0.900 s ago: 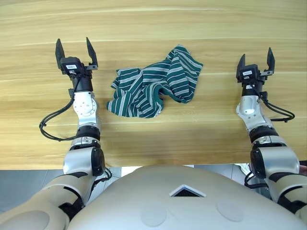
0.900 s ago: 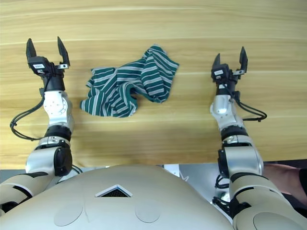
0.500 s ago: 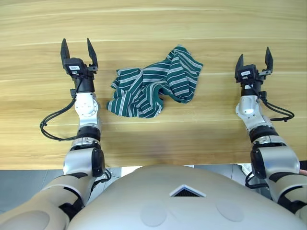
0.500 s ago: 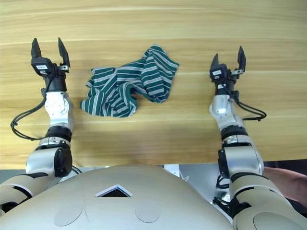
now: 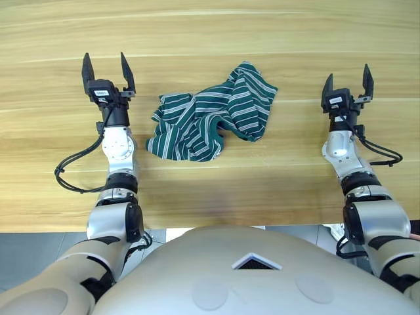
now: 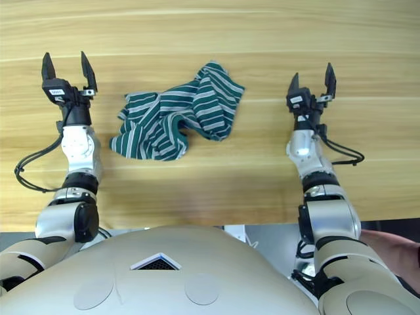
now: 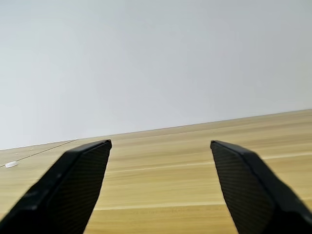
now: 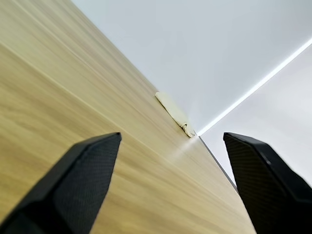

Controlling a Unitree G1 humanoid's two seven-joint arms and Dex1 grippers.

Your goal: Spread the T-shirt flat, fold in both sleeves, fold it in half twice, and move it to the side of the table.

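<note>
From my head, I see the T-shirt (image 5: 213, 121), dark green with thin white stripes, crumpled in a heap on the wooden tabletop (image 5: 262, 26). It lies between my arms, closer to the left one. My left jaws stand wide apart, holding nothing, near the shirt's left edge but not touching it. My right jaws are equally spread and empty, well apart from the shirt. My left wrist view looks between two black fingers (image 7: 73, 185) across wood to a pale wall (image 7: 156, 58), with a small white speck (image 7: 11, 164) on the tabletop. My right wrist view has a flat pale object (image 8: 173, 111) at the tabletop's far edge; I cannot tell what it is.
</note>
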